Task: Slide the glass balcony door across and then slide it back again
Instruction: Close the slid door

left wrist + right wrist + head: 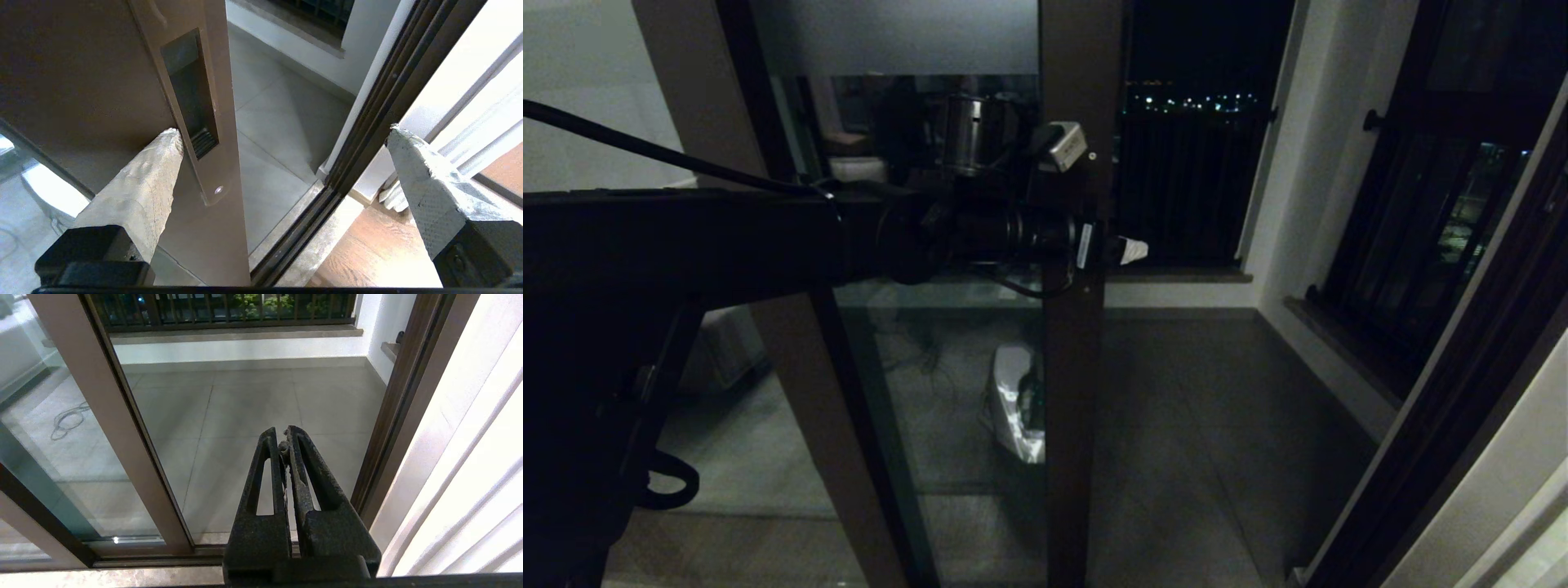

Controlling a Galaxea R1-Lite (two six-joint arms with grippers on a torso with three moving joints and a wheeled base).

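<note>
Reaching across the head view toward the glass balcony door, left gripper at its stile, doorway to the right open. Spread wide in the left wrist view, one fingertip beside the recessed handle, nothing gripped. Parked with fingers pressed together, right gripper; sliding judged unfinished.

A home: tiled balcony (railing, wood floor).
</note>
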